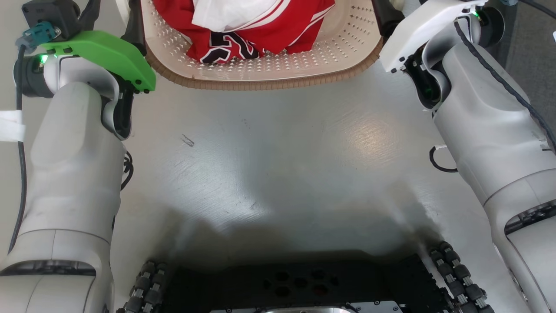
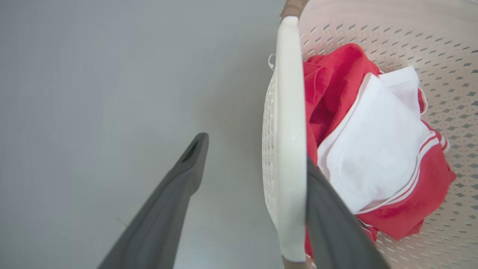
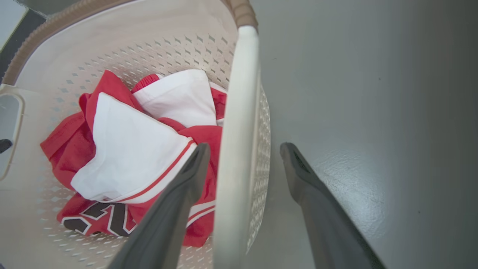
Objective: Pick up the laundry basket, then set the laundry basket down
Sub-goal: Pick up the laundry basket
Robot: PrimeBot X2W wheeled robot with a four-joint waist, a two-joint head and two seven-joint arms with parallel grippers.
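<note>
floor [image 1: 278, 165]: laundry basket [image 1: 304, 69] sits dead ahead, long axis running left-right, red and white clothes [image 1: 260, 26] inside | 2 arms equally near, 1 per end | left handle [image 2: 289, 130]: left jaws released, straddling it, 1 finger inside the basket, 1 outside | right handle [image 3: 235, 149]: right jaws same deal, not clenched yet
</note>
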